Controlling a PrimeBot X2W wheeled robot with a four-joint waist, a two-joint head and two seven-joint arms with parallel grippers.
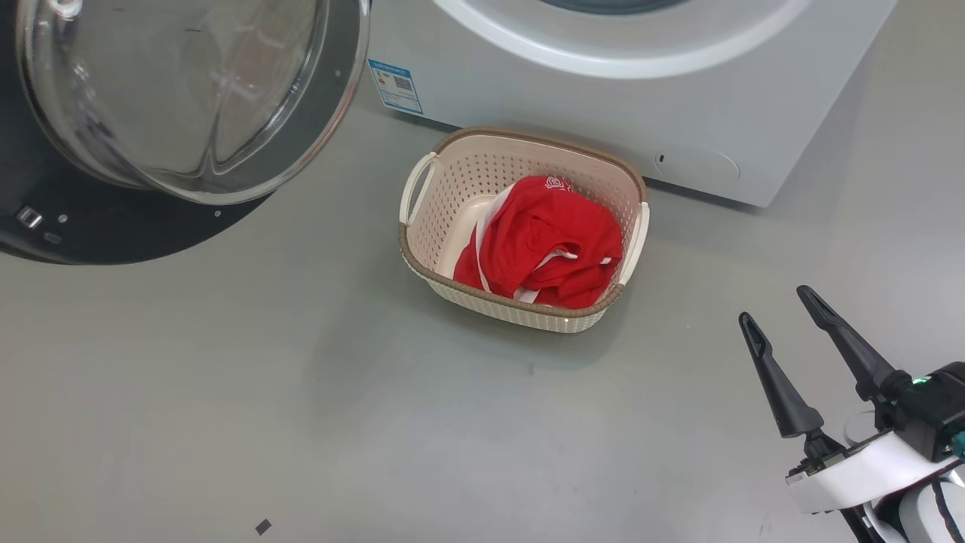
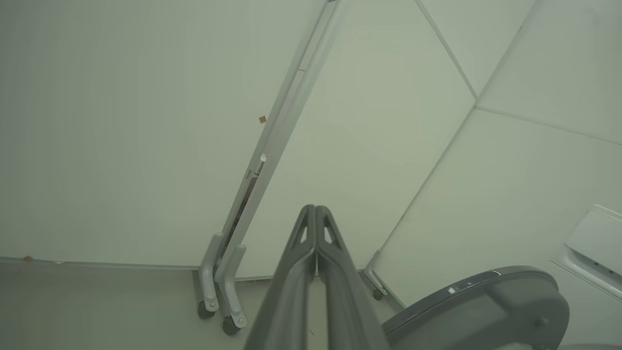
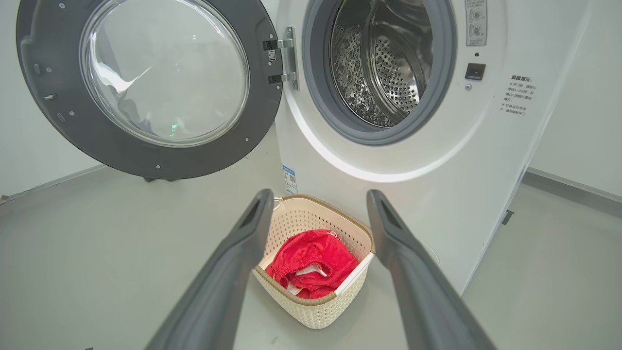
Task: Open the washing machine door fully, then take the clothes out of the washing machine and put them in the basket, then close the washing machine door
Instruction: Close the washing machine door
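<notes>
The washing machine door (image 1: 188, 98) (image 3: 150, 87) stands swung wide open to the left of the white washing machine (image 1: 641, 105) (image 3: 388, 146). Its steel drum (image 3: 384, 63) holds nothing that I can see. The red clothes (image 1: 543, 241) (image 3: 311, 262) lie bunched inside the cream basket (image 1: 445, 196) (image 3: 311, 306) on the floor in front of the machine. My right gripper (image 1: 776, 305) (image 3: 318, 194) is open and holds nothing, hanging back to the basket's right. My left gripper (image 2: 316, 209) is shut on nothing, pointing at white wall panels.
Grey floor (image 1: 301, 415) spreads around the basket. A small dark scrap (image 1: 262, 526) lies on it near the front left. White partition panels on castor feet (image 2: 218, 296) stand beyond the left gripper, beside the open door's edge (image 2: 486, 301).
</notes>
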